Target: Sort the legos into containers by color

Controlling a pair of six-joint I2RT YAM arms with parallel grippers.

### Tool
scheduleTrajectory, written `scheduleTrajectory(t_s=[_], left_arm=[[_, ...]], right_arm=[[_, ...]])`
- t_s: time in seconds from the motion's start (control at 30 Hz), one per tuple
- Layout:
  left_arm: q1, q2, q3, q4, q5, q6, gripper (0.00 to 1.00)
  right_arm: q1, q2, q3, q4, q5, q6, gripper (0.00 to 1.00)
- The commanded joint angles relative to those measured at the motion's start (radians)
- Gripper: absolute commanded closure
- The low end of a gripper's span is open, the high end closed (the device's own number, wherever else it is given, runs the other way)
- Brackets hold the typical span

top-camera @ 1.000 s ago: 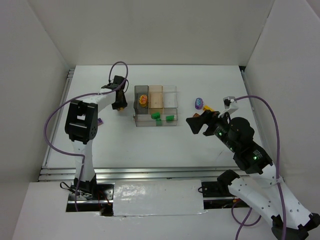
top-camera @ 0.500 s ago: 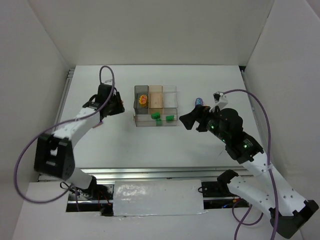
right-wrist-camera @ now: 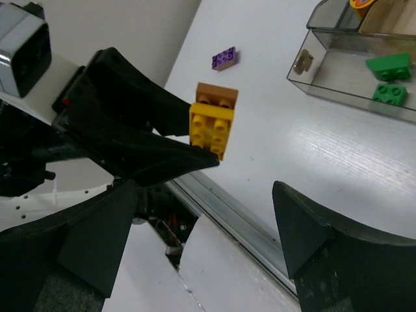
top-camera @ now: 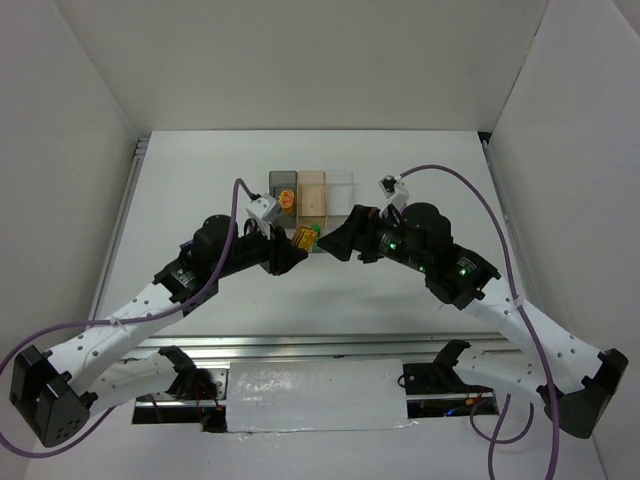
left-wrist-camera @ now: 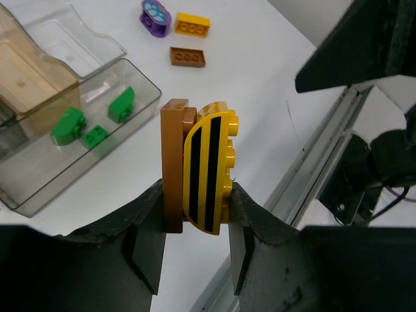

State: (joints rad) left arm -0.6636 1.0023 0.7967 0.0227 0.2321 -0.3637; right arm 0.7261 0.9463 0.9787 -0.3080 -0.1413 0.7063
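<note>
Top external view: both arms stretched in to mid-frame, meeting just below the tray (top-camera: 340,178). Left end effector (top-camera: 296,245) clamped on a brick pair (top-camera: 303,238), held clear of the table (top-camera: 190,180). Right end effector (top-camera: 338,232) just right of it, fingers apart, gripping nothing, covering part of the tray's lower right corner. In the tray's grey compartment at upper left, an orange-yellow piece (top-camera: 287,198). One of the green bricks (top-camera: 314,229) glimpsed between the two end effectors.

Left wrist view: brick pair upright at centre frame, brown plate (left-wrist-camera: 173,169) on the left, striped yellow brick (left-wrist-camera: 218,162) pressed against its right face, studs pointing right. Fingers (left-wrist-camera: 146,234) pinching the lower end from both sides. Upper left: tray with three green bricks in the long clear compartment, tan compartment behind it. Top centre, loose on the table: a purple piece (left-wrist-camera: 156,14), a plain yellow brick (left-wrist-camera: 192,25) just right of it, a flat brown brick (left-wrist-camera: 188,57) below them. Upper right: dark bulk of the right end effector, blocking the table beyond.

Right wrist view: own fingers (right-wrist-camera: 97,240) wide at lower left and lower right, nothing between. Brick pair at centre frame, the left end effector's black fingers across the left half, hiding the table behind. Small purple brick (right-wrist-camera: 224,58) flat on the table above the pair, well apart from the tray at upper right.
</note>
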Motion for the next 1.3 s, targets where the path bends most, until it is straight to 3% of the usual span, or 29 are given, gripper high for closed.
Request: scheduleTrajectory(t_s=[0.0,0.27,0.33,0.43,0.47,0.5,0.57,0.67,0.7,0.77,1.1,1.2,1.27], left_arm=[[-0.039,-0.054,-0.005,0.071,0.096,0.049,1.0],[-0.106,-0.068,0.01,0.033,0.068,0.089,1.0],[-0.114,-0.071,0.007,0.042,0.07,0.086,1.0],[-0.116,-0.073,0.003,0.039,0.064,0.091,1.0],[-0.116,-0.074,0.002,0.037,0.059,0.089,1.0],[-0.116,-0.074,0.006,0.031,0.049,0.089,1.0],[-0.117,-0.074,0.012,0.017,0.038,0.091,0.93],[-0.122,-0.083,0.001,0.023,0.049,0.086,0.54],[-0.122,-0.087,-0.004,0.026,0.047,0.083,0.28],[-0.122,-0.096,-0.008,0.033,0.049,0.071,0.01],[-0.119,-0.139,0.048,-0.013,0.099,0.008,0.01],[-0.119,-0.146,0.082,-0.02,0.173,-0.006,0.0],[-0.12,-0.143,0.102,-0.014,0.304,-0.006,0.01]], right_arm=[[0.042,0.011,0.04,0.044,0.062,0.036,0.09],[0.145,0.098,0.077,-0.005,0.206,0.065,0.14],[0.157,0.126,0.08,0.0,0.206,0.067,0.21],[0.165,0.154,0.078,0.029,0.177,0.065,0.59],[0.167,0.157,0.077,0.036,0.175,0.067,0.9],[0.168,0.155,0.072,0.04,0.178,0.07,1.0],[0.168,0.148,0.055,0.056,0.174,0.062,1.0],[0.168,0.102,0.02,0.13,0.152,0.021,1.0],[0.165,0.076,-0.004,0.147,0.146,0.003,1.0],[0.15,0.056,-0.037,0.202,0.1,-0.031,1.0],[-0.117,-0.084,-0.158,0.334,-0.321,-0.22,1.0],[-0.18,-0.098,-0.169,0.371,-0.662,-0.316,1.0],[-0.185,-0.107,-0.161,0.383,-0.842,-0.344,1.0]])
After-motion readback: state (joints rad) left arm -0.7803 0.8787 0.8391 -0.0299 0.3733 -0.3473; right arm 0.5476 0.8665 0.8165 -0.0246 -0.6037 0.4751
